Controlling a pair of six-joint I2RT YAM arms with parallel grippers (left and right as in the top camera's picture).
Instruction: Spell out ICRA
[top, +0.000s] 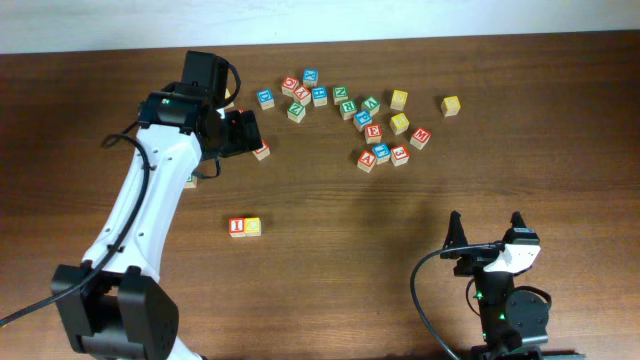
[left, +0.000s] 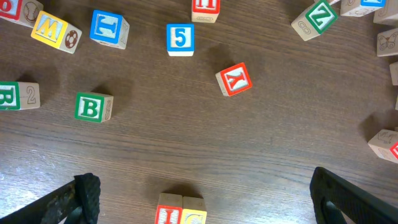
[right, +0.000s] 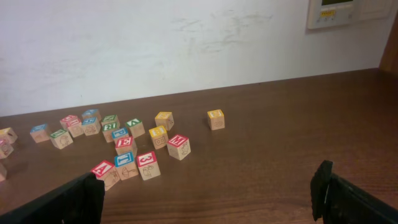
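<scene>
A red I block (top: 237, 227) and a yellow C block (top: 252, 227) stand side by side, touching, on the table's front left. They show at the bottom edge of the left wrist view, the I block (left: 169, 215) left of the C block (left: 194, 216). My left gripper (top: 245, 132) is open and empty, held above the table beyond them, its fingers wide apart (left: 211, 193). A red block (left: 234, 79) lies just beside it (top: 262, 151). A red A block (right: 102, 171) sits at the near edge of the pile (top: 367, 160). My right gripper (top: 485, 222) is open and empty at the front right (right: 205, 193).
Several loose letter blocks lie scattered at the back middle (top: 345, 100), with a yellow one (top: 451, 105) apart to the right. A blue 5 block (left: 180, 38) and a green B block (left: 92, 107) lie near the left gripper. A white wall stands behind the table.
</scene>
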